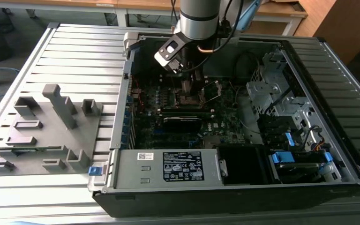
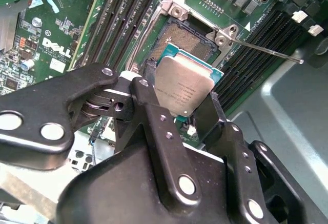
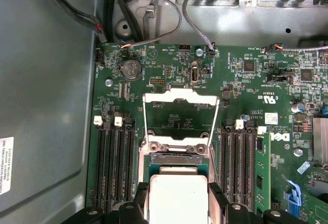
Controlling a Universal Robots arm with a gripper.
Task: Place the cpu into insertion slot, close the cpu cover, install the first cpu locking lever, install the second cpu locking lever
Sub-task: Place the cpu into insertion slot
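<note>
Jaws pinching cpu [image 2: 185, 85] by two opposite edges. Gripper [image 2: 179, 95] black, matte, bolted links.
Second wrist view: cpu with dull grey metal top and green rim, over insertion slot [image 2: 190, 38], not seated; thin lever rod [image 2: 266, 49] sticking out free.
First wrist view: cpu cover [image 3: 179, 97], silver windowed frame, standing open.
Exterior view: grey fixture block [image 1: 45, 131] at 9 o'clock of case [image 1: 230, 204].

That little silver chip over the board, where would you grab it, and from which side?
Probably by two opposite thin edges, coming down from above. The cpu is a flat square; its broad metal top faces up and its underside faces the insertion slot, so both faces are best left free. The gripper holds it just so, a finger on each side edge.
</note>
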